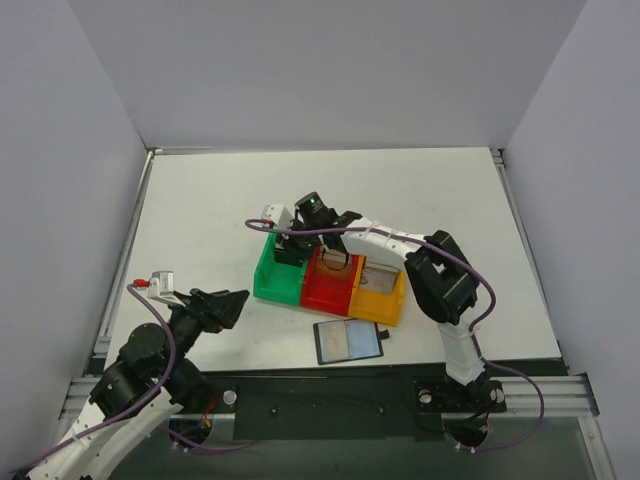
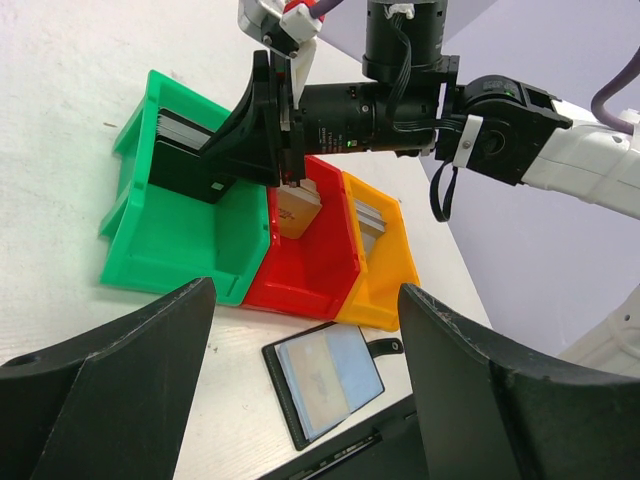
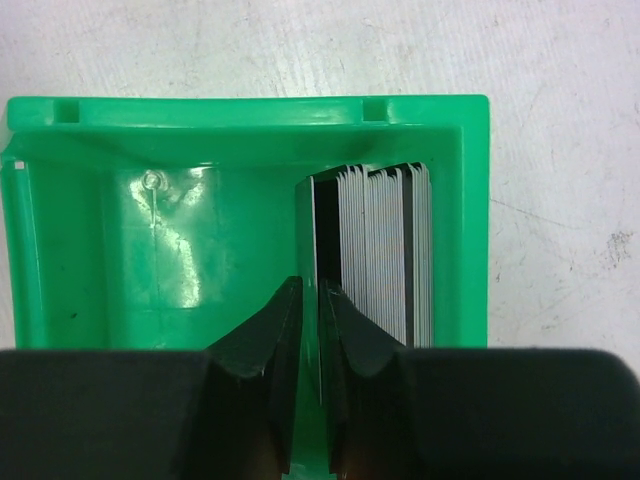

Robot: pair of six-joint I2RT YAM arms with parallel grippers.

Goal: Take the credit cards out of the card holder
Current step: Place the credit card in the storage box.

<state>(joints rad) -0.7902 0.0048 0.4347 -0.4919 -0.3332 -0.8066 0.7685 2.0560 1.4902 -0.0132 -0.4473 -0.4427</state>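
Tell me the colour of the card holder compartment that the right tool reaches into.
Green compartment; clearest in right wrist view.

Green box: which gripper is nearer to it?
Right. The right gripper is inside the green box, closed on a card; the left gripper hovers left of it, apart.

Right end effector [image 3: 310, 287] pinched; left end effector [image 2: 305, 295] spread wide

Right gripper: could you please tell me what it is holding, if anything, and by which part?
The right gripper has its jaws closed on the upper edge of one dark credit card, the outermost of the stack in the green box.
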